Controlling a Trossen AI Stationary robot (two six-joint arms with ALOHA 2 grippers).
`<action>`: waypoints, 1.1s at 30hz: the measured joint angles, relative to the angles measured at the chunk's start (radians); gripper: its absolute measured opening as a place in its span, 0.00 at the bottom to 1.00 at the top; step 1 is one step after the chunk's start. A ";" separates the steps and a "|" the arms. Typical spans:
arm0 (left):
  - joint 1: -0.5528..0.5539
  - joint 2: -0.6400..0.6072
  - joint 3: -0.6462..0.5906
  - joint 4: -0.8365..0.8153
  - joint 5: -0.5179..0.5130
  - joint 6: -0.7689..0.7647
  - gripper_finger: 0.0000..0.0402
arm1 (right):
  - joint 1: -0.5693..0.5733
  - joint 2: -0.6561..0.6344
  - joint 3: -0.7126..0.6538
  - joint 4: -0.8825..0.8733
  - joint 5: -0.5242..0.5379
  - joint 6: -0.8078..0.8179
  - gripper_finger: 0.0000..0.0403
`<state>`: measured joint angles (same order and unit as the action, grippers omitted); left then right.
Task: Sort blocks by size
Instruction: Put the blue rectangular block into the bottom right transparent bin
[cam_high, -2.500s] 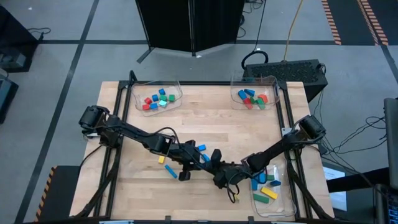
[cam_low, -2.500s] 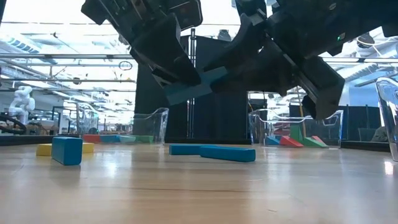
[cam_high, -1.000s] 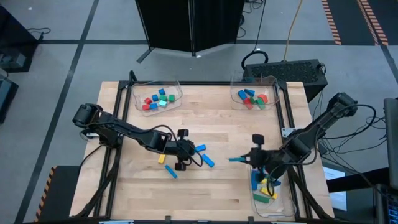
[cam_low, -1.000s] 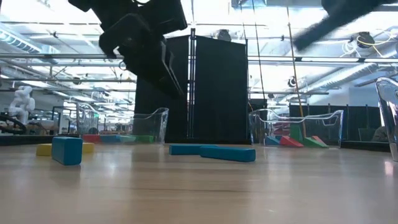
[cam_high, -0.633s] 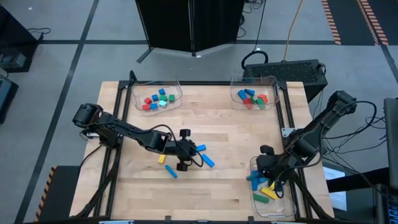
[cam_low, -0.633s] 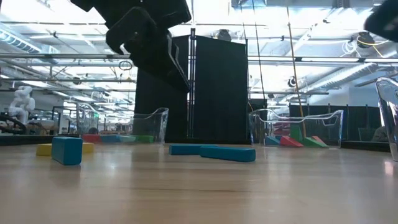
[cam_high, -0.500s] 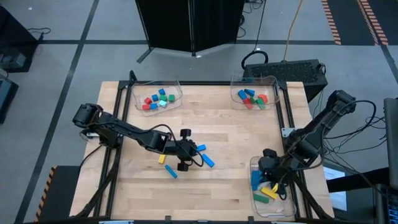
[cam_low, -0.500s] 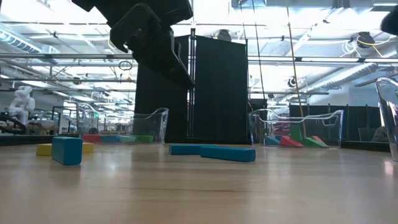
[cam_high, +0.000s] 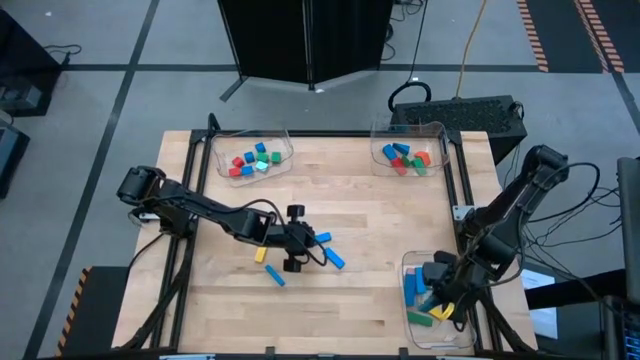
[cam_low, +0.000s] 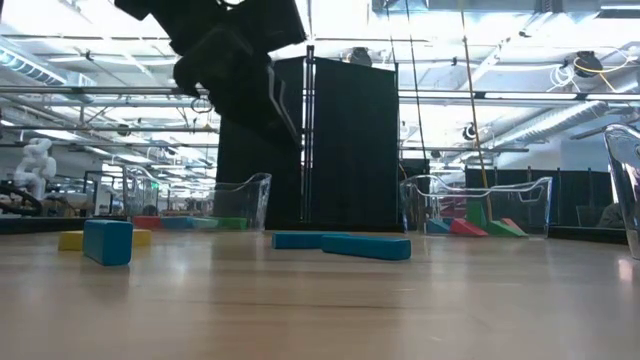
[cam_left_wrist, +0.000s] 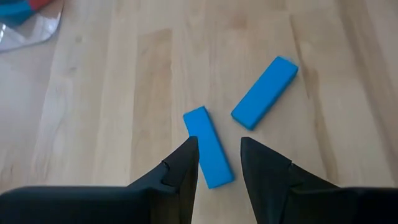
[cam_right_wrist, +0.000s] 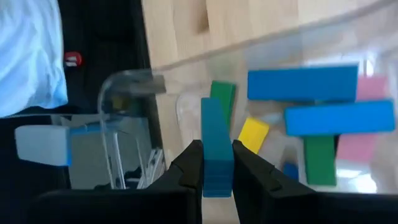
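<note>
The pale wooden bench (cam_left_wrist: 112, 112) shows smooth, faintly glossy planks, the bright blue bar-shaped blocks (cam_left_wrist: 209, 147) look matt and smooth, the clear plastic trays (cam_right_wrist: 130, 118) gleam, and the dark fingers (cam_left_wrist: 184, 169) seem matt plastic.

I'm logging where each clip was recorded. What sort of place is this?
Probably a robotics lab in a large industrial hall: a light wooden table fitted with two dark robot arms, clear plastic trays of small coloured blocks, grey floor with taped lines, and overhead pipes and strip lights in the low view.
</note>
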<state>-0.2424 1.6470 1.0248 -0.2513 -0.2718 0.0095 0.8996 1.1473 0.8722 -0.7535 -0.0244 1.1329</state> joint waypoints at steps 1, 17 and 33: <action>0.001 0.000 0.000 -0.011 0.000 0.001 0.31 | 0.004 0.014 0.000 0.000 -0.008 0.016 0.12; 0.002 0.000 0.000 -0.028 -0.003 0.001 0.31 | -0.025 0.186 0.000 0.000 -0.030 0.007 0.33; 0.006 0.000 -0.141 0.169 -0.018 0.006 0.56 | -0.150 0.092 0.077 -0.185 -0.053 -0.110 0.43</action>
<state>-0.2367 1.6474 0.8843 -0.0822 -0.2903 0.0151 0.7500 1.2394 0.9493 -0.9390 -0.0771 1.0230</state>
